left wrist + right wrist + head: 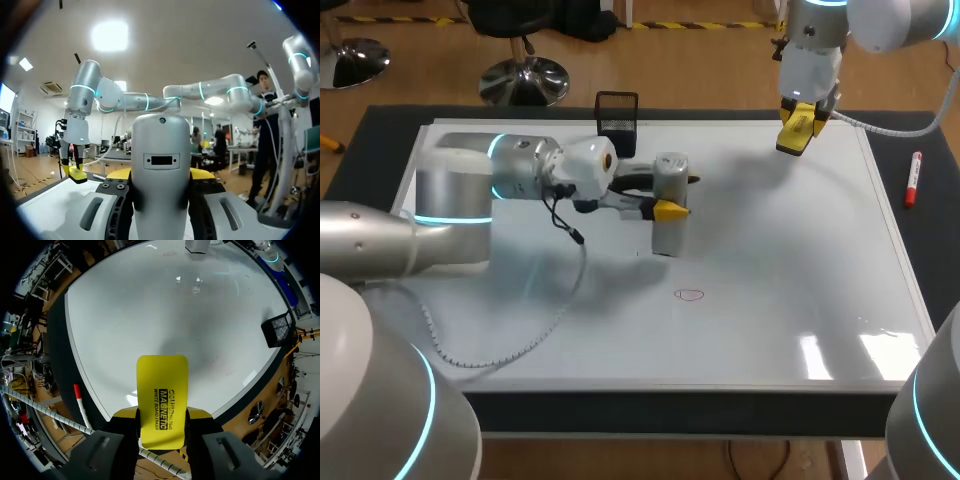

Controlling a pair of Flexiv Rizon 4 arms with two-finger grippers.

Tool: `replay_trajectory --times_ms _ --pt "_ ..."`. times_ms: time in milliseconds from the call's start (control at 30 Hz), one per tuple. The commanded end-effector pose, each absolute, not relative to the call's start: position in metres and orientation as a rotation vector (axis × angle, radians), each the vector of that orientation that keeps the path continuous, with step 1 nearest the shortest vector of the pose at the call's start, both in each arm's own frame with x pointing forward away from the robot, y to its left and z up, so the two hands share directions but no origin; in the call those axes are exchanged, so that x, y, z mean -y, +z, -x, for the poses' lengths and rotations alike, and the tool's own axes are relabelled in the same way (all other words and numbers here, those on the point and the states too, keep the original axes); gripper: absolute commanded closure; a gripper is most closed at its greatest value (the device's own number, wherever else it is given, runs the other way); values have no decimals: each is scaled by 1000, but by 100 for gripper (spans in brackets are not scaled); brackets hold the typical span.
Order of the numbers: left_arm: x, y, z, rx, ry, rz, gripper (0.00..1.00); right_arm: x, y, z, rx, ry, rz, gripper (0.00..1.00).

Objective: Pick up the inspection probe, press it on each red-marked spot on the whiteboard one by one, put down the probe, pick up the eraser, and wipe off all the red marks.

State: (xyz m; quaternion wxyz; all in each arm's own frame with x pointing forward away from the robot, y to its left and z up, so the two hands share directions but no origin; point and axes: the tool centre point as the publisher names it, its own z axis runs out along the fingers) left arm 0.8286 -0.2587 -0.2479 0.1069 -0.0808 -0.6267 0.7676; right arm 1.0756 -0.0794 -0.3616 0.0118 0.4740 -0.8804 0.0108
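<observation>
Head view: the left claw (pixel 668 197) pinches the grey inspection probe (pixel 669 235), which stands upright near the middle of the whiteboard (pixel 790 260). Contact with the board cannot be confirmed. One red mark (pixel 690 294) lies near the probe, apart from it. The right claw (pixel 798 125) grips the yellow eraser (pixel 792 140) above the board's far right corner. A black mesh holder (pixel 617 117) sits at the far edge. A red marker (pixel 913 178) lies on the dark worktop (pixel 930 250).

Left wrist view: both fingers clamp the probe from two sides.

Right wrist view: the eraser sits between both fingers, clear of the board.
</observation>
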Motion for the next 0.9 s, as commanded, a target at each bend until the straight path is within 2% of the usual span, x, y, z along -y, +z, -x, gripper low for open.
replay_trajectory --times_ms 33,500,900 --pt "237 -236 -838 1856 2307 199 100 80 -360 -1076 2741 37 -1479 100" --pt "184 -238 -902 1903 2390 24 100 80 -360 -1076 2741 37 -1479 100" --pt "161 -247 -924 1901 2421 -64 100 80 -360 -1076 2741 37 -1479 100"
